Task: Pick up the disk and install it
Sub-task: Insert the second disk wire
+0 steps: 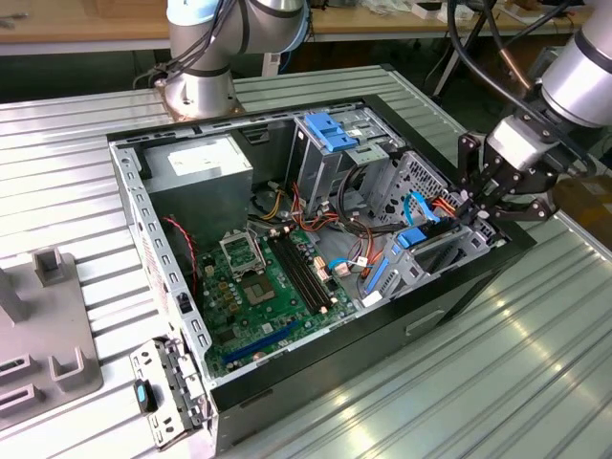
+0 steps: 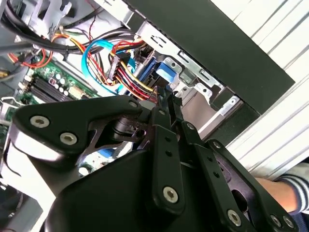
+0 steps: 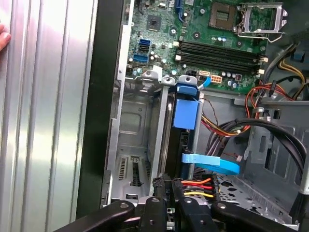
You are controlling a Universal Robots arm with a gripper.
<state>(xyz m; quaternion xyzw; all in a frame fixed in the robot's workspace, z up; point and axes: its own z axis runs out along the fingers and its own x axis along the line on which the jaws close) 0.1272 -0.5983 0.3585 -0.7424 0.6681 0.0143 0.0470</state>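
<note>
The end effector (image 3: 168, 186) is pinched nearly closed on the rear edge of the disk (image 3: 170, 130), which stands on edge in the drive cage (image 3: 133, 130) at the open computer case's (image 1: 143, 206) front corner, held thin-side-up so it fits the narrow slot.

The disk (image 3: 173, 140) stands edge-on in its bay, so in the first wrist view its label face is hidden and only a dark edge and the blue rail (image 3: 187, 112) show. The gripper (image 3: 167, 187) is cut off by that picture's edge, and its fingertips sit too close together to tell whether they clamp anything. A hand (image 3: 3, 37) is cropped at the edge. In the exterior view, the gripper partly hides the bay.
</note>
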